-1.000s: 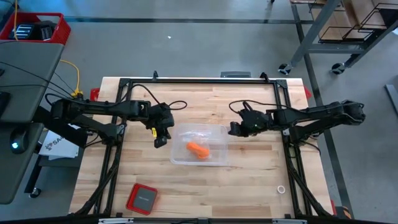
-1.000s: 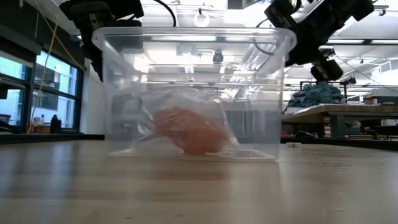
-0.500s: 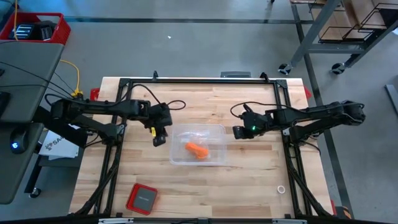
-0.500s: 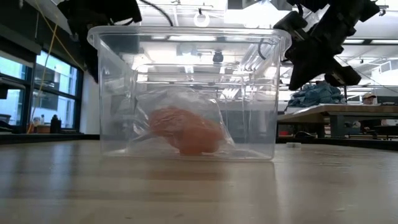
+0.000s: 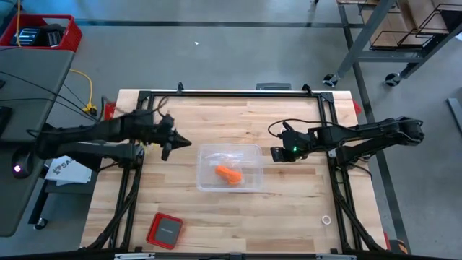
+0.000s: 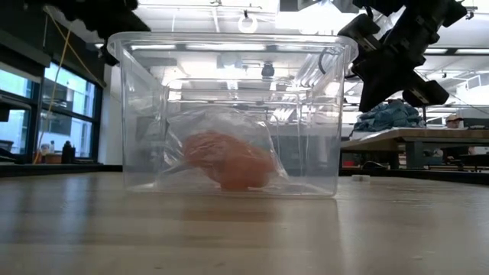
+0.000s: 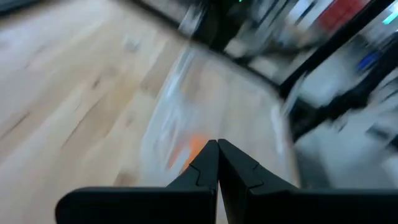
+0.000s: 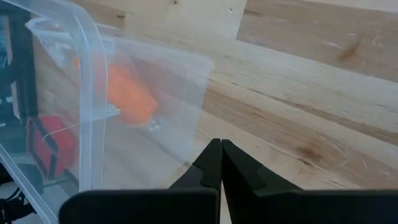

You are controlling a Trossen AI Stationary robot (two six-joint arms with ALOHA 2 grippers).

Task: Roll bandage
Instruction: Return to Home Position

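Bright orange rolled bandage [image 5: 229, 173] inside crinkled clear plastic bag [image 6: 221, 122], in clear plastic bin [image 5: 231, 146] mid-tabletop [image 5: 289, 209]; roll's outline softened by bag folds and bin wall. Left jaws pressed together, empty, off bin's left side. Right jaws closed, empty, near bin's right rim. Flat red square case [image 5: 164, 230] by front-left edge, well apart.

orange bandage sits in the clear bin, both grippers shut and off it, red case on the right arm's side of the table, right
No: the high view shows the red case on the left arm's side of the table. The rest holds: the orange bandage sits in the clear bin, the left gripper and right gripper shut and off it.
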